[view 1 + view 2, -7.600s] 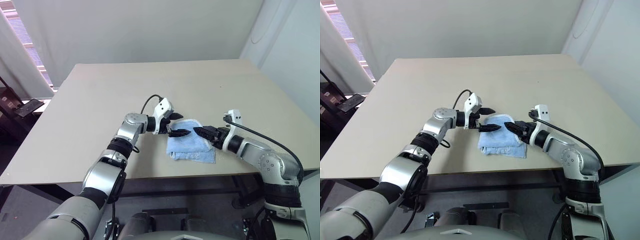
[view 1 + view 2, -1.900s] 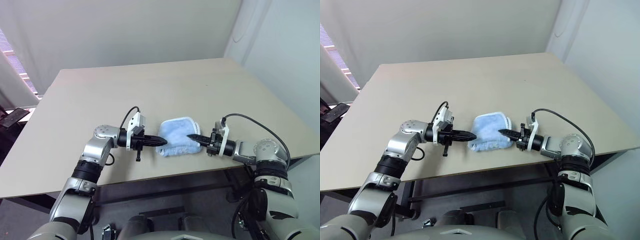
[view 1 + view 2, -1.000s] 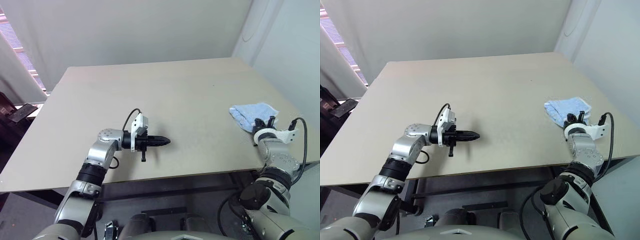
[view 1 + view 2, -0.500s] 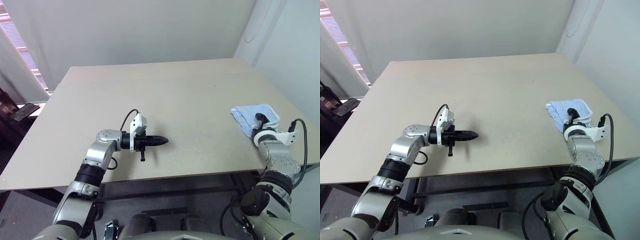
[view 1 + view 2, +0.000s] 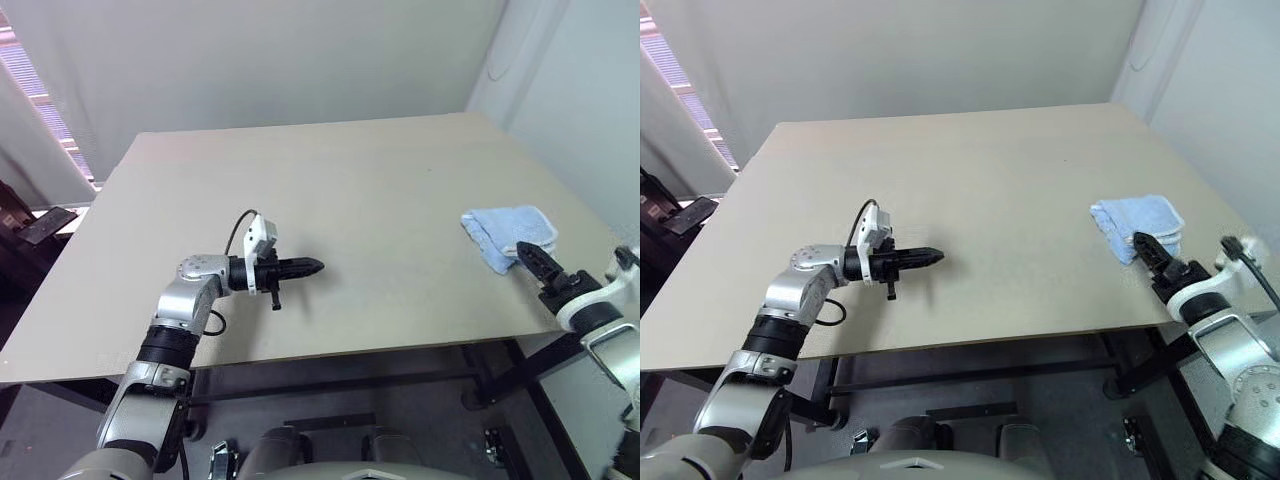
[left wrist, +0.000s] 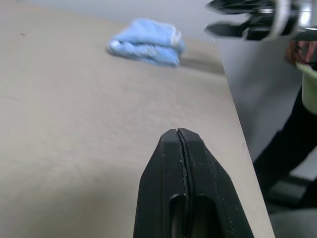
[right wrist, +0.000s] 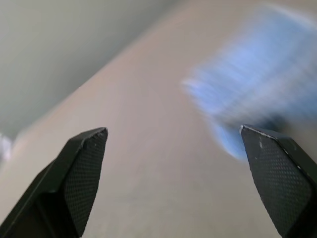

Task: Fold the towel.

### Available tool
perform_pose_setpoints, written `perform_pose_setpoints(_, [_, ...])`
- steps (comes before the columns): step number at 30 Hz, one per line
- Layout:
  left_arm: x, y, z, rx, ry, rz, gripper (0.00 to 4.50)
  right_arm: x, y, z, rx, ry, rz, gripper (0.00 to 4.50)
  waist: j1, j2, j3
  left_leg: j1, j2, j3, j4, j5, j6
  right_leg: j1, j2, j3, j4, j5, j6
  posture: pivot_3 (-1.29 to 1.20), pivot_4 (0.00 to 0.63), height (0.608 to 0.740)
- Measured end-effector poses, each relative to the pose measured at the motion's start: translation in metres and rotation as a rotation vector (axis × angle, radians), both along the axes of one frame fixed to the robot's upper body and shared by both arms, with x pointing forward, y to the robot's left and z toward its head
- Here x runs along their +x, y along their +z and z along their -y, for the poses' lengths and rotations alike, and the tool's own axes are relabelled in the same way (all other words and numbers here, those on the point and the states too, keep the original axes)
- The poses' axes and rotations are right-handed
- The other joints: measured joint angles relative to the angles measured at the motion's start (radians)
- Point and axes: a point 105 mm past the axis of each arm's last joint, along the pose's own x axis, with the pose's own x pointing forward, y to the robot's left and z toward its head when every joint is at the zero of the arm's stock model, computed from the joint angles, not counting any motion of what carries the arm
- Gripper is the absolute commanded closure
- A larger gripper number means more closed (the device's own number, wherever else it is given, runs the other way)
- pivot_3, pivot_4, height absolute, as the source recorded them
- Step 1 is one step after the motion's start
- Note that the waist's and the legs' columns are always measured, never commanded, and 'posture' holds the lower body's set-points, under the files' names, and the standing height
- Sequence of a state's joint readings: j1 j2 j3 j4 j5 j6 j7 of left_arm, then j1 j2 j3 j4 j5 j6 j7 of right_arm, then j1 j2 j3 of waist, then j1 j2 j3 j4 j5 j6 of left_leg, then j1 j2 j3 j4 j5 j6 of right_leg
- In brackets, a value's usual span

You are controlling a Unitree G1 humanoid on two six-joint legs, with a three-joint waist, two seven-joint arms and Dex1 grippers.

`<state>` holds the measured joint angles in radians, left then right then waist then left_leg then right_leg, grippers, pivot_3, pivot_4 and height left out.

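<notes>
At centre-left of the head view the left end effector [image 5: 306, 266] hovers over the bare surface [image 5: 330, 190], fingers pressed together, holding nothing. At right the towel [image 5: 509, 232] lies folded near the surface's edge. The right end effector [image 5: 536, 262], lower right, gapes wide and empty (just beside it). Folding looks finished; next likely calls only for retreat.

Both head views look forward and down from above the worktop [image 5: 330, 190], taking in its whole surface with an arm at each side, and share nearly the same scene. The left wrist view looks low along the left claw [image 6: 182, 148] across the worktop toward the folded towel [image 6: 146, 41] far ahead. The right wrist view looks between the right claw's [image 7: 173, 144] spread fingers, close to that towel just ahead.
</notes>
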<state>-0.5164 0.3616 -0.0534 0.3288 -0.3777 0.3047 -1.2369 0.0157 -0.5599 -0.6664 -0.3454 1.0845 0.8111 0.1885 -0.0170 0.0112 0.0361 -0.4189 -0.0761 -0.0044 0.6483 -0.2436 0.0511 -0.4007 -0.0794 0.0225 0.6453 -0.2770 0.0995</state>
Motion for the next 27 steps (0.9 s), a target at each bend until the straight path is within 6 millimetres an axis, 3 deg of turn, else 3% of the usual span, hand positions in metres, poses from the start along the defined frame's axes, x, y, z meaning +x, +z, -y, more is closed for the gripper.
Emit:
perform_pose_setpoints(2, [-0.002,0.003,-0.001,-0.015,0.0,0.002,4.5,0.002,0.019,-0.016,-0.119,0.113,0.103,0.03,0.005,-0.004,0.001,0.003,0.0,0.0,0.0,0.0,0.0,0.004,0.0,-0.001,-0.001,0.0,0.0,0.0,0.0,0.736])
perform_pose_setpoints(4, [-0.004,0.002,-0.004,-0.016,0.002,-0.002,4.5,0.003,0.022,-0.025,-0.205,0.193,0.132,0.03,0.007,-0.005,0.002,0.004,0.001,0.0,0.0,-0.001,-0.001,0.006,0.0,-0.001,-0.004,0.0,0.0,0.0,0.0,0.736])
perform_pose_setpoints(8, [-0.009,-0.003,-0.007,-0.023,0.006,-0.016,4.5,0.01,0.008,-0.043,-0.368,0.4,0.109,0.03,0.009,-0.005,0.001,0.003,0.001,0.0,0.0,-0.003,-0.001,0.008,-0.001,-0.002,-0.012,0.0,-0.001,0.0,0.0,0.736])
perform_pose_setpoints(13, [-0.017,0.003,-0.006,-0.044,-0.014,-0.003,4.5,0.014,-0.008,-0.064,-0.409,0.602,0.115,0.03,0.012,-0.005,0.001,-0.004,0.0,0.001,-0.001,-0.005,0.002,0.003,-0.001,-0.002,-0.014,0.001,0.001,0.0,0.0,0.736])
perform_pose_setpoints(18, [-0.023,0.008,-0.029,-0.034,0.029,-0.014,4.5,0.003,-0.026,-0.085,-0.447,0.795,0.084,0.03,0.024,-0.004,0.001,-0.006,0.0,0.0,-0.003,-0.005,0.002,-0.002,-0.001,-0.003,-0.013,0.003,0.003,0.0,0.0,0.736])
perform_pose_setpoints(21, [-0.026,0.008,-0.05,0.0,0.058,-0.028,3.94,-0.001,-0.037,-0.096,-0.451,0.873,0.055,0.0,0.029,-0.004,0.001,-0.006,0.0,0.001,-0.003,-0.005,0.002,-0.003,-0.001,-0.003,-0.013,0.001,-0.001,0.0,0.0,0.736])
perform_pose_setpoints(23, [-0.029,0.007,-0.066,0.039,0.086,-0.048,3.22,0.001,-0.039,-0.105,-0.452,0.904,0.059,0.0,0.029,-0.004,0.001,-0.006,0.0,0.001,-0.003,-0.005,0.002,-0.004,-0.001,-0.002,-0.013,0.002,-0.003,0.0,0.0,0.736])
perform_pose_setpoints(27, [-0.034,0.01,-0.071,0.036,0.116,-0.027,1.74,0.006,-0.032,-0.121,-0.437,0.955,0.096,0.0,0.033,-0.004,0.0,-0.005,0.0,0.001,-0.002,-0.006,0.002,-0.003,-0.002,-0.002,-0.014,0.003,-0.004,0.0,0.0,0.736])
